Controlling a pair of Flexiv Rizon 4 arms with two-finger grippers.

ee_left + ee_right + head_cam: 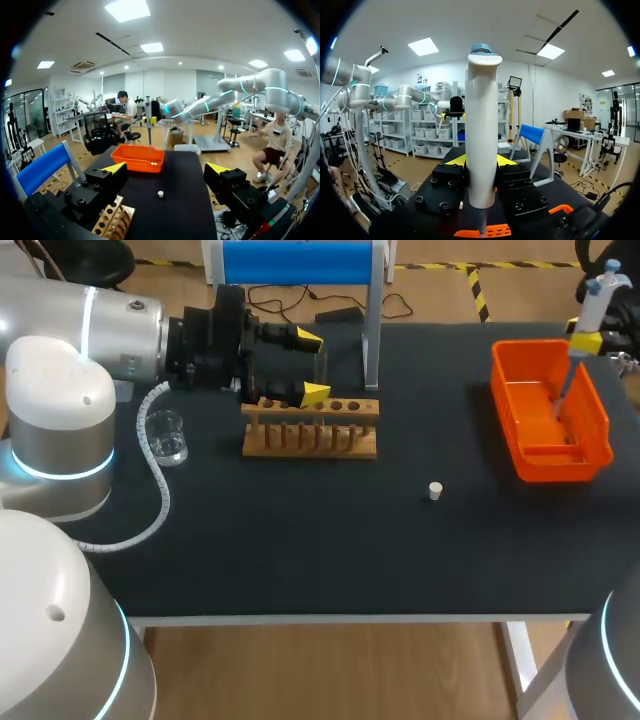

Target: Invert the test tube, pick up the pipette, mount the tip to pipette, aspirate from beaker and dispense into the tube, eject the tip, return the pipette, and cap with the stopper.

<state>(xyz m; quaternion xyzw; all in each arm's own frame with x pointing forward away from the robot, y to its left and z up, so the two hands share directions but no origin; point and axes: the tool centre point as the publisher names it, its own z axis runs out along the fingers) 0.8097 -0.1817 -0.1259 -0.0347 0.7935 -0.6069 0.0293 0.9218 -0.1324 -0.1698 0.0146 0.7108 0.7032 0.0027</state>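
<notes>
My right gripper (588, 338) is shut on a white pipette with a blue top (600, 295), which it holds upright over the orange bin (505, 415) at the far right. The pipette's thin lower end points down into the bin. In the right wrist view the pipette body (481, 140) stands clamped between the yellow-tipped fingers (454, 160). My left gripper (312, 367) is open just behind the wooden tube rack (310, 430). In the left wrist view that gripper (167, 170) has nothing between its fingers. The white stopper (435, 490) lies on the mat. I can make out the clear test tube in the rack.
A clear glass beaker (165, 437) stands left of the rack, beside my left arm's coiled cable (155, 480). A blue and white stand (372, 330) rises behind the rack. The left wrist view shows the bin (137, 159), the pipette (148, 125) and the stopper (160, 193) ahead.
</notes>
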